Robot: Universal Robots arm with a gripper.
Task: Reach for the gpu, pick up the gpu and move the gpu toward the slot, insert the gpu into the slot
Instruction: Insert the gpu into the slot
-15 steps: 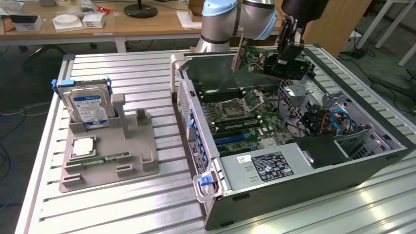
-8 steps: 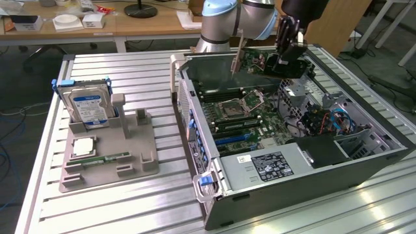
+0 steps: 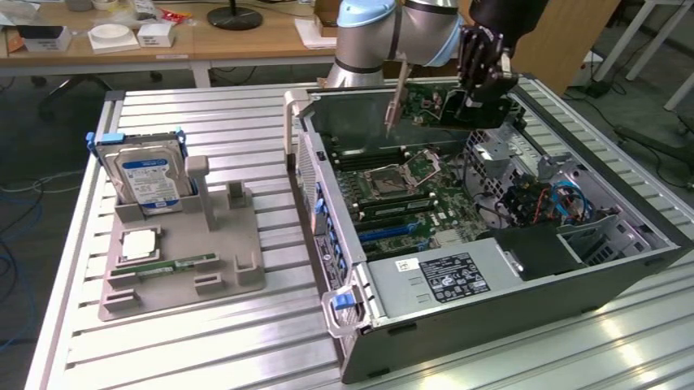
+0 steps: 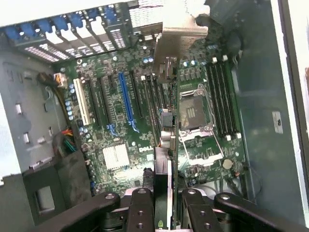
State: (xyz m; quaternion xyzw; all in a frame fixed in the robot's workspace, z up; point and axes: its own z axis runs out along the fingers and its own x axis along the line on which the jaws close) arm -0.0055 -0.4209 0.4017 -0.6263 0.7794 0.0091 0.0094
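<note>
Nearest the lens in the wrist view, the hand (image 4: 163, 212) pinches the gpu (image 4: 164, 169) edge-on. The card's long axis runs away from the fingers, parallel to the blue slot (image 4: 126, 96) below and offset to one side of it. In the exterior view, the gpu (image 3: 450, 110) hangs from the hand (image 3: 483, 77) above the open computer case (image 3: 488, 317), its bracket toward the exterior view's left, apart from the slot (image 3: 385, 233).

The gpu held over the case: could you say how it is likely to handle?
The gpu is probably stiff: it juts sideways from the tool without sagging. Its long bracket may lever it if knocked. The exposed board likely makes it fragile.
</note>
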